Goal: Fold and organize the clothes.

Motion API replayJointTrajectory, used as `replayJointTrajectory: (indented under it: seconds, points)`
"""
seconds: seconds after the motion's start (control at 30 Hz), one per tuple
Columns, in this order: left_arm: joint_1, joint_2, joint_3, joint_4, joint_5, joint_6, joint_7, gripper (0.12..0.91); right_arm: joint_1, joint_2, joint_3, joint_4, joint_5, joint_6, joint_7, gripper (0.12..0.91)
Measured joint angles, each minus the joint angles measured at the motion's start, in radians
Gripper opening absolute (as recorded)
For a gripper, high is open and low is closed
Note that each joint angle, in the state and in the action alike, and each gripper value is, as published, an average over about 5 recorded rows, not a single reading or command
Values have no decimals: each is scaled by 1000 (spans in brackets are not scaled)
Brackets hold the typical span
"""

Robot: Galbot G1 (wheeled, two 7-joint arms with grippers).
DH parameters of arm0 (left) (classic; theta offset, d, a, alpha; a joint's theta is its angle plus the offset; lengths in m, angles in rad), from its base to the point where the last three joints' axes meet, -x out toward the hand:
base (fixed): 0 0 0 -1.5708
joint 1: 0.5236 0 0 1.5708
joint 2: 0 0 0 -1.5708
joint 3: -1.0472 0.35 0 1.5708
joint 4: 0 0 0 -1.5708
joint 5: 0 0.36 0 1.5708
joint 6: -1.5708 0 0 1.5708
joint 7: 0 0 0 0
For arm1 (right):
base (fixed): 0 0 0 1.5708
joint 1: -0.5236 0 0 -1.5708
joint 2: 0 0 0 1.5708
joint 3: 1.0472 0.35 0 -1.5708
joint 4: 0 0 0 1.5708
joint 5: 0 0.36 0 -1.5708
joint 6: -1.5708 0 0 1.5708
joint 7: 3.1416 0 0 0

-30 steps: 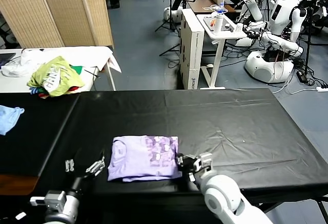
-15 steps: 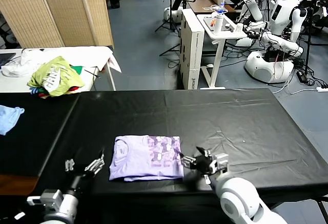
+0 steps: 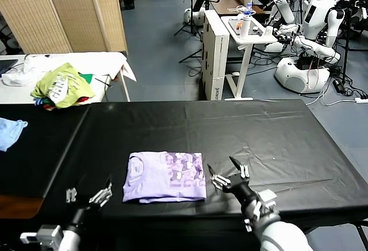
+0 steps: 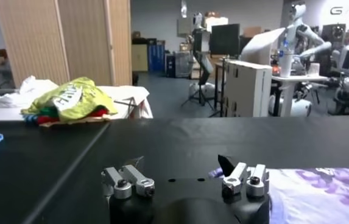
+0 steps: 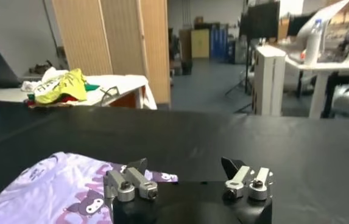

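The lavender T-shirt (image 3: 164, 177) lies folded into a flat rectangle on the black table (image 3: 253, 130), near its front edge, with the purple print on its right half. It also shows in the left wrist view (image 4: 326, 193) and in the right wrist view (image 5: 52, 192). My right gripper (image 3: 228, 173) is open and empty just right of the shirt, clear of it; its open fingers show in the right wrist view (image 5: 185, 165). My left gripper (image 3: 89, 189) is open and empty left of the shirt at the table's front edge, also shown in the left wrist view (image 4: 182, 165).
A lime-green and white garment heap (image 3: 62, 85) sits on a white side table at the back left. A light-blue cloth (image 3: 10, 131) lies at the far left edge. Beyond the table stand a white cart (image 3: 248, 30) and other robots (image 3: 310, 38).
My right gripper let go of the shirt's right edge, opened and drew back to the right and toward me. My left gripper pulled back slightly toward the front edge. The shirt stays folded.
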Motion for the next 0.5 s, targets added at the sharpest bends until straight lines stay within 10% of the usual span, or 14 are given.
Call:
replayJointTrajectory:
  seconds: [0.5]
  points:
    - [142, -2, -32, -71, -20, -13, -3, 907, -297, 17, 110, 54, -185, 226, -12, 907]
